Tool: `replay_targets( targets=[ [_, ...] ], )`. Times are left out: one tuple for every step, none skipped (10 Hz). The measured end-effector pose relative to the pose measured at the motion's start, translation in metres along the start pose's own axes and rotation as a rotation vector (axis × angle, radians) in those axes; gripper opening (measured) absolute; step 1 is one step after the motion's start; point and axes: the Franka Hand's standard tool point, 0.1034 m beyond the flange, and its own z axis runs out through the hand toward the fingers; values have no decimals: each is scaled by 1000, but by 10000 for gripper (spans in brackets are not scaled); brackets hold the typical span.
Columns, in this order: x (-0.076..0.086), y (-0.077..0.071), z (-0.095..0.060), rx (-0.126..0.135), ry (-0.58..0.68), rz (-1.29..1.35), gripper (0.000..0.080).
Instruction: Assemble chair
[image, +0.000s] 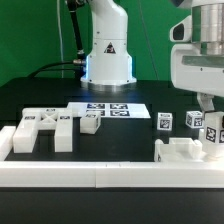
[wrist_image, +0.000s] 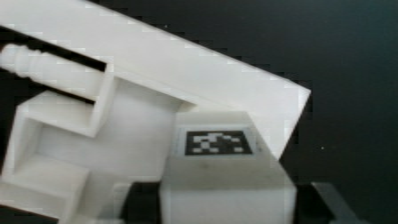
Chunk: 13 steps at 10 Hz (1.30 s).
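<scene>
My gripper (image: 208, 108) hangs at the exterior view's right and is shut on a white tagged chair block (image: 213, 129). It holds the block upright on a larger white chair part (image: 183, 152) that lies against the front rail. In the wrist view the block (wrist_image: 217, 150) fills the gap between my dark fingers (wrist_image: 164, 196), with my gripper (wrist_image: 221, 205) closed on its sides. Beneath it lies the larger part (wrist_image: 178, 70), a slab with a frame opening and a threaded peg (wrist_image: 36, 58).
An H-shaped white piece (image: 44, 127) and a small block (image: 90, 123) lie at the exterior view's left. Two small tagged blocks (image: 165, 122) (image: 192, 120) stand near the gripper. The marker board (image: 107, 110) lies mid-table. A low white border rail (image: 100, 175) runs along the front. The robot base (image: 106, 50) stands behind.
</scene>
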Motion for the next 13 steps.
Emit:
replay_targets(
  targets=[
    [0, 0, 0, 0, 0, -22, 537],
    [0, 0, 0, -1, 0, -77, 537],
    [0, -1, 0, -1, 0, -193, 614],
    [-1, -1, 0, -1, 0, -291, 614],
    [-2, -1, -1, -2, 1, -389, 643],
    [-2, -1, -1, -2, 0, -493, 648],
    [-3, -1, -1, -1, 0, -578, 648],
    [-4, -1, -1, -2, 1, -652, 649],
    [-4, -2, -1, -2, 1, -755, 649],
    [-4, -2, -1, -3, 1, -843, 649],
    [-4, -2, -1, -5, 4, -916, 649],
    [-4, -2, -1, -11, 9, -997, 649],
    [-3, -2, -1, -16, 13, -1090, 649]
  ],
)
